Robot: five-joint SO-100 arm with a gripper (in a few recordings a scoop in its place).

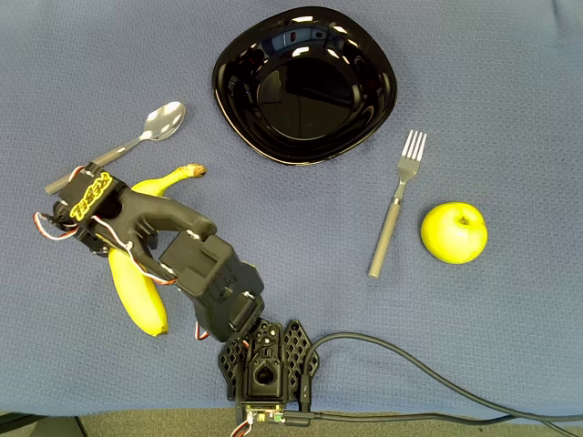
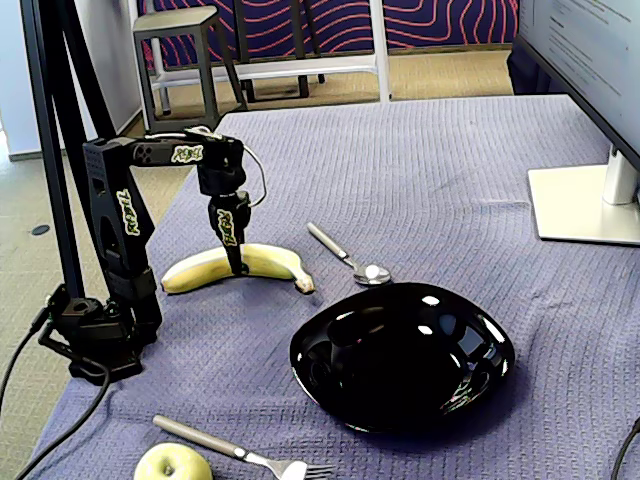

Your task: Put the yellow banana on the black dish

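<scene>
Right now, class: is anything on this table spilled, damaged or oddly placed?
Nothing stands out. The black dish is empty and upright, the yellow banana lies whole on the cloth under the claw, and spoon, fork and apple lie undisturbed.

Blue cloth table (image 1: 510, 82): banana (image 1: 137, 287), dish (image 1: 305, 84), cutlery

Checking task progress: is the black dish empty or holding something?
Empty: the black dish shows a bare glossy well; the yellow banana lies on the cloth.

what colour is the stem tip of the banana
Brown, against the yellow banana; clearest in the overhead view, near the spoon.
</scene>
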